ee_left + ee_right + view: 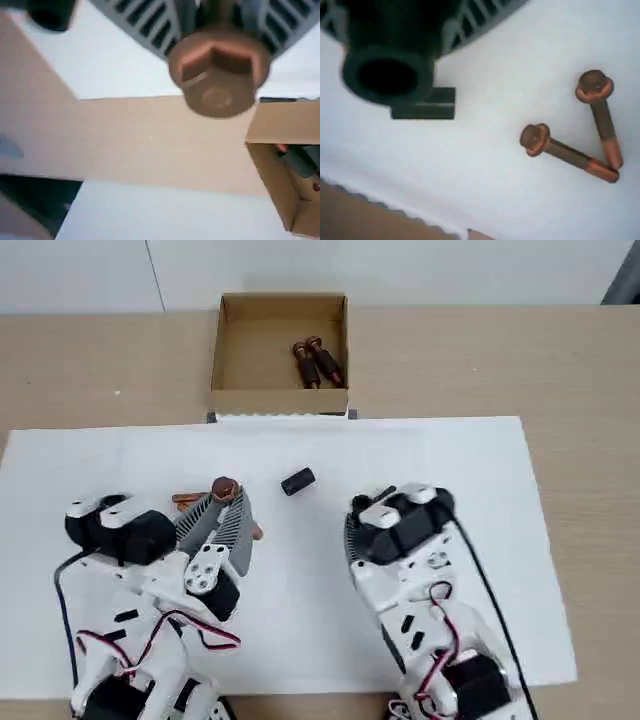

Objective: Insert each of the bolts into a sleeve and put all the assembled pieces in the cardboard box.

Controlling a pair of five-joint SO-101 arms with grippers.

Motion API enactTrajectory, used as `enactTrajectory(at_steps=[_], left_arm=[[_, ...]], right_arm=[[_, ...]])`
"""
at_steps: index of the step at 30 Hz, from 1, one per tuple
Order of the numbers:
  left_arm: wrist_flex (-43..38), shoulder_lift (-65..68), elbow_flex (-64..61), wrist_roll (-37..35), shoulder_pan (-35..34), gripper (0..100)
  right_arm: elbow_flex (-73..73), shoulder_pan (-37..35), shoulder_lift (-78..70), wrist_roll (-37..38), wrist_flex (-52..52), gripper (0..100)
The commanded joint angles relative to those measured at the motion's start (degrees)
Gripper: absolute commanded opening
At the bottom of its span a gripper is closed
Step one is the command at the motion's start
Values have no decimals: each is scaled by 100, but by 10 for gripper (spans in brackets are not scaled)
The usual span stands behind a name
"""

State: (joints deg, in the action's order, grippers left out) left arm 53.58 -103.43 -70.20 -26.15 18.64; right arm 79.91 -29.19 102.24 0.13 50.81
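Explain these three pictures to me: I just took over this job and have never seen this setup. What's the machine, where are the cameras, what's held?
Two robot arms sit side by side. The high view looks down on the table; the other two pictures come from a camera on each wrist. The left hand grips a copper bolt; the right hand grips a black sleeve. On the white sheet lie a second sleeve and two loose bolts. The cardboard box holds two assembled pieces.
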Motion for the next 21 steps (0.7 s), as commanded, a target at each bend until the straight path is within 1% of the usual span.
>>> enactTrajectory(at_steps=[1,3,7,10,15,21], left_arm=[[-422,-70,-4,-440,18,5],[-659,-70,-84,-633,53,5],[-1134,-70,-215,-976,62,5],[-1380,-62,-312,-1204,70,5],[-1521,-62,-532,-1240,97,5],[-1521,-62,-593,-1240,571,5]], right_arm=[[176,-409,31,70,-444,3],[334,-637,31,105,-576,3],[642,-945,31,677,-857,3],[835,-1042,31,941,-1156,3],[1020,-1059,31,1240,-1543,3],[976,-1165,31,1556,-1684,3]])
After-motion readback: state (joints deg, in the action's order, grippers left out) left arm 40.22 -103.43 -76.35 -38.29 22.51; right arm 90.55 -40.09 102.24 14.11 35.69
